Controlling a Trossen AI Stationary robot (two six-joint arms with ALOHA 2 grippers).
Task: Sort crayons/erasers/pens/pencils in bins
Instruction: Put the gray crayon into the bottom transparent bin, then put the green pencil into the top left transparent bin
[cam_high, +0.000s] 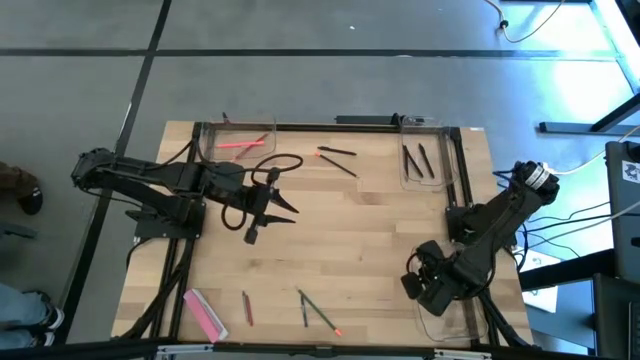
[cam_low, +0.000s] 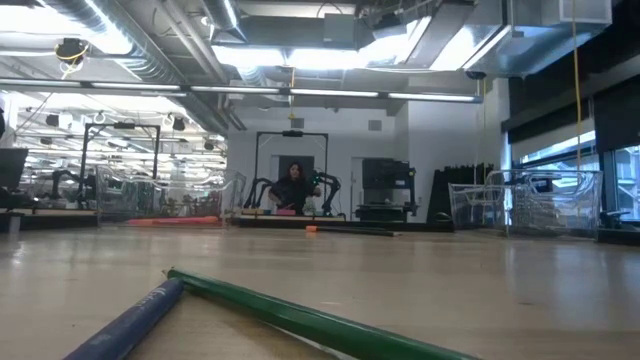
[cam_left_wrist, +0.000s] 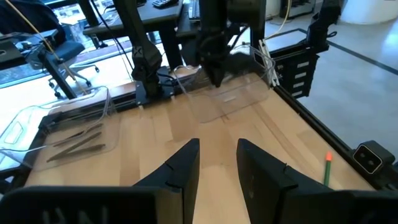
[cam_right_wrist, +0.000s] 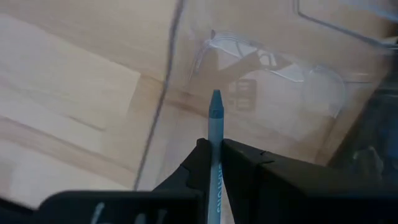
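- Presently, the right gripper (cam_right_wrist: 217, 163) is seen closed on a thin blue-teal stick (cam_right_wrist: 216, 134), gripped between its two dark fingers with the pointed tip projecting ahead of them.
- That gripper (cam_high: 428, 283) is held at the near right corner of the wooden table (cam_high: 380, 250), over a clear bin (cam_high: 445, 322) whose rounded wall (cam_right_wrist: 273, 68) is seen just beyond the stick's tip in the right wrist view.
- The left gripper (cam_high: 283, 207) is held over the left-centre of the table, fingers (cam_left_wrist: 180, 171) parted with nothing between them.
- A second clear bin (cam_high: 238, 140) sits at the far left edge, with bright pink-red crayons (cam_high: 243, 144) lying inside it.
- A third clear bin (cam_high: 426, 160) stands at the far right, with black pens (cam_high: 418, 158) laid in it; the same bin (cam_left_wrist: 59, 134) is seen in the left wrist view.
- One more black pen and a black pencil lie loose on the table between the far bins, the pencil with an orange-red end.
- Near the front edge, a dark red pencil (cam_high: 247, 308) and two thin pencils (cam_high: 315, 310) meeting at their ends, one orange-tipped, lie on the bare wood; a wide flat pink bar (cam_high: 204, 313) rests to their left.
- In the low view, a green pencil (cam_low: 300, 315) and a blue one (cam_low: 125, 325) are seen touching at their ends.
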